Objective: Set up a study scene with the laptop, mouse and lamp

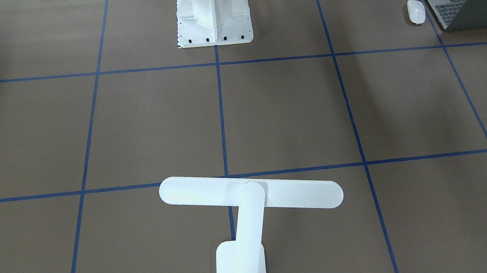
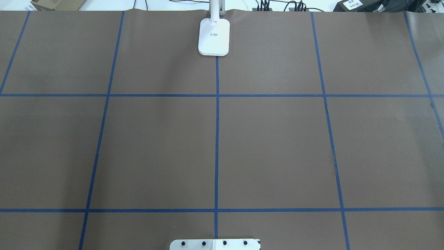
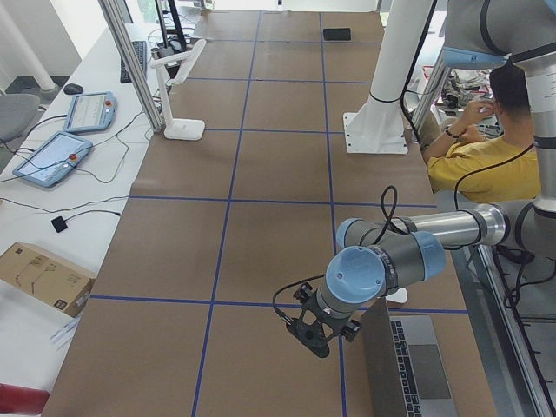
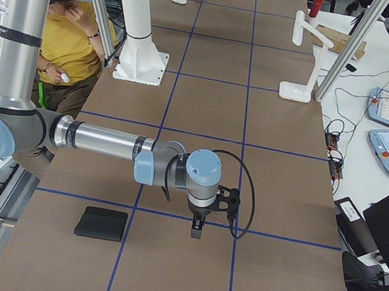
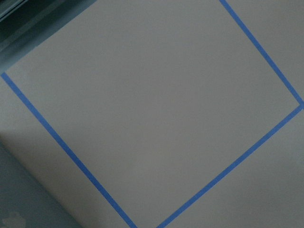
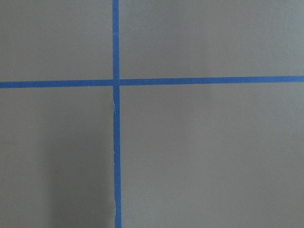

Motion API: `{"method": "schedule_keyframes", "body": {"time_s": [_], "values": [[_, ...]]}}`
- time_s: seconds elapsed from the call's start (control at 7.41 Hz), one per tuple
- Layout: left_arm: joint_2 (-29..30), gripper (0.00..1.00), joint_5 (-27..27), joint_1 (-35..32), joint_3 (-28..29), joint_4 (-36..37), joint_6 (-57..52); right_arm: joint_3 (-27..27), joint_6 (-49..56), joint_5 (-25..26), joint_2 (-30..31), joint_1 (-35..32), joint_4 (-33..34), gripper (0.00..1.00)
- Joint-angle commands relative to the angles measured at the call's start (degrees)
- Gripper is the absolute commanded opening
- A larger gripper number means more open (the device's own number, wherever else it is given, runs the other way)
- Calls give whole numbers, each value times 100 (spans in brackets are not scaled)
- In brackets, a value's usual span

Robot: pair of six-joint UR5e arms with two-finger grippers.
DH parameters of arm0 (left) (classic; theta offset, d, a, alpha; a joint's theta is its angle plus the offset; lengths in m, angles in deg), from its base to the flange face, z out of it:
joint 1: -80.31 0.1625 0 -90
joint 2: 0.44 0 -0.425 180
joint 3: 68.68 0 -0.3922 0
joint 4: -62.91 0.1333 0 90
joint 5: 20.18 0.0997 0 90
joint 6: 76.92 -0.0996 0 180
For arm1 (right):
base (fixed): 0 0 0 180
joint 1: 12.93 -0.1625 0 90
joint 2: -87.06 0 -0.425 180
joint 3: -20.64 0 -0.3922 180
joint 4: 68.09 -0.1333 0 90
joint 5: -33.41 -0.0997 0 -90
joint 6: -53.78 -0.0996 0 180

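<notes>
A slim space-grey metal laptop (image 1: 470, 5) stood open at the table's end on the robot's left, near the robot's edge. A small white oval mouse (image 1: 416, 11) lay just beside it, on the side toward the table's middle. A white desk lamp with a long flat bar head (image 1: 251, 193) stood upright at the middle of the far edge, well apart from both and straight across from the white bolted robot pedestal (image 1: 213, 14).

The left gripper (image 3: 314, 343) hung over the table just beside the laptop's raised lid. The right gripper (image 4: 197, 230) pointed down over a blue line near the other end, with a flat black square mat (image 4: 102, 224) lying close by. Only the side views showed either gripper. The left one's jaws were spread wide, but I cannot tell whether the right one's were spread or pressed together. Nothing lay between the laptop and the lamp.

The table (image 2: 277, 146) was covered in brown paper marked into squares with blue tape. A person in a yellow shirt (image 3: 482, 148) sat behind the robot. Two teach pendants (image 3: 52, 156) and a cardboard box (image 3: 43, 278) lay on a white bench along the far side.
</notes>
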Motion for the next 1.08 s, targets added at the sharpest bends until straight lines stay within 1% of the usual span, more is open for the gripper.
{"method": "schedule_keyframes", "body": {"time_s": [0.0,0.13,0.27,0.4,0.54,0.67,0.81,0.94], "values": [[314,100,510,-225,236,-36,-111,-31,-3,-6,-8,15,0,100],[291,100,697,-322,-74,7,-85,-57,-3,-6,-8,32,0,100],[-222,100,768,-367,-582,33,-163,-84,-3,-6,-8,41,0,100],[-358,100,839,-393,-413,51,-303,-110,-3,-6,-8,41,0,100],[-394,100,822,-533,-403,8,-357,-128,-3,-6,-8,58,0,100],[-577,100,822,-734,-411,25,-314,-137,-3,-6,-8,67,0,100],[-918,99,805,-1023,-394,42,-270,-137,-3,-6,-8,67,0,100],[-1078,96,813,-1261,-281,51,-157,-146,-3,-6,-8,76,0,100]]}}
